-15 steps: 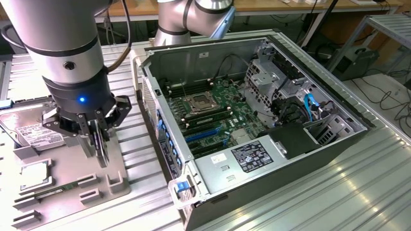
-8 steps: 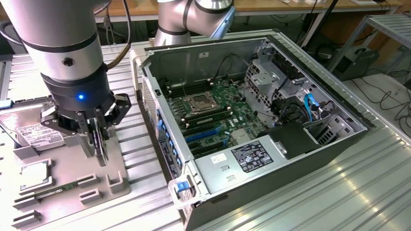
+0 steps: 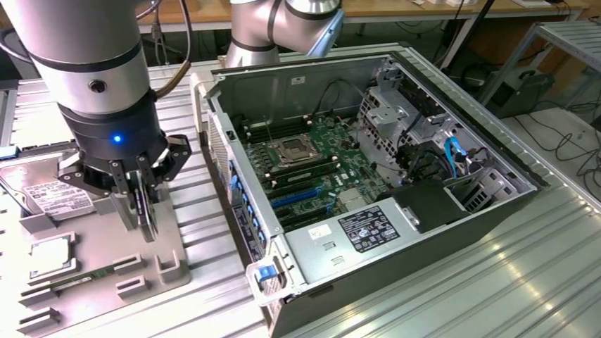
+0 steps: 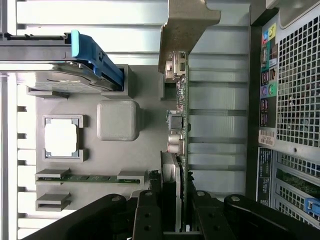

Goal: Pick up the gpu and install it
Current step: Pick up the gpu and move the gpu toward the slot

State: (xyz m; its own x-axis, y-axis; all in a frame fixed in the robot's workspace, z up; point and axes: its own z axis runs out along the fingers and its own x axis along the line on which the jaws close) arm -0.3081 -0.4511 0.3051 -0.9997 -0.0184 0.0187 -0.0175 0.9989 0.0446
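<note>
gripper (image 3: 139,211) clenched on upright gpu (image 4: 179,115) — seemingly just above gray tray (image 3: 174,246), beside open computer case (image 3: 281,91)

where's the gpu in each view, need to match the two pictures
Exterior view: the gpu stands edge-on in the tool, at the grey tray on the exterior view's left.
Wrist view: the gpu runs edge-on out from the tool, between the grey tray and the computer case.
Shared landmark: the memory stick in the grey tray.
</note>
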